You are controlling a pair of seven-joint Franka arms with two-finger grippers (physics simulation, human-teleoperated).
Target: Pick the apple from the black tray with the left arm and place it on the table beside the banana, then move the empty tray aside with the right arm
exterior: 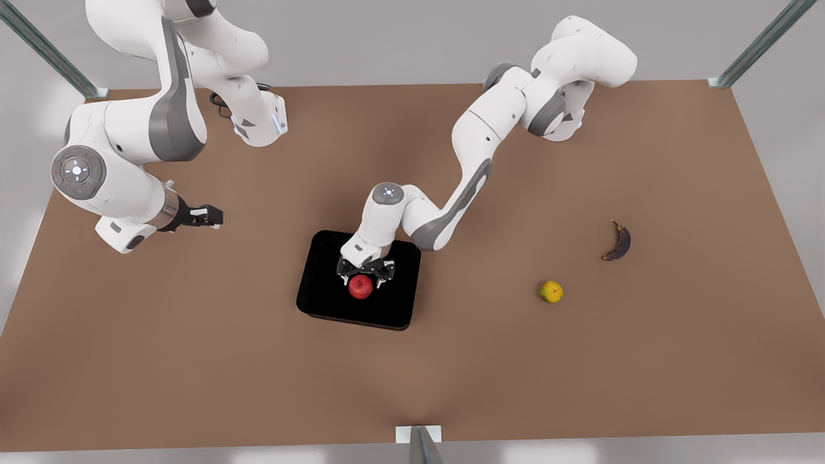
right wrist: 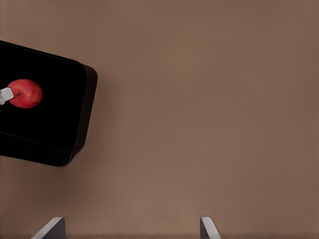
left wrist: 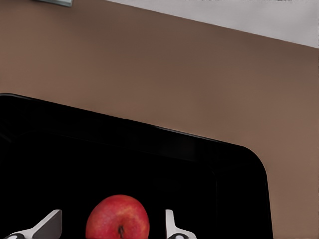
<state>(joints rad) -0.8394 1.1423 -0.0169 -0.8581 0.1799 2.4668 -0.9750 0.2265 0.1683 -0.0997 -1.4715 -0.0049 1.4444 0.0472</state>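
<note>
The red apple (exterior: 361, 287) (left wrist: 117, 219) (right wrist: 25, 93) lies in the black tray (exterior: 322, 283) (left wrist: 199, 164) (right wrist: 55, 134) at mid-table. My left gripper (exterior: 365, 276) (left wrist: 112, 221) is lowered over it, open, one finger on each side of the apple with small gaps showing. Far off on the front view's right, the dark banana (exterior: 619, 241) rests on the brown table (exterior: 515, 374). My right gripper (exterior: 209, 216) (right wrist: 132, 226) waits open above bare table on the front view's left of the tray, holding nothing.
A yellow-orange round fruit (exterior: 551, 291) sits between the tray and the banana. Metal posts stand at the table corners (exterior: 760, 45) and at the near edge (exterior: 419, 444).
</note>
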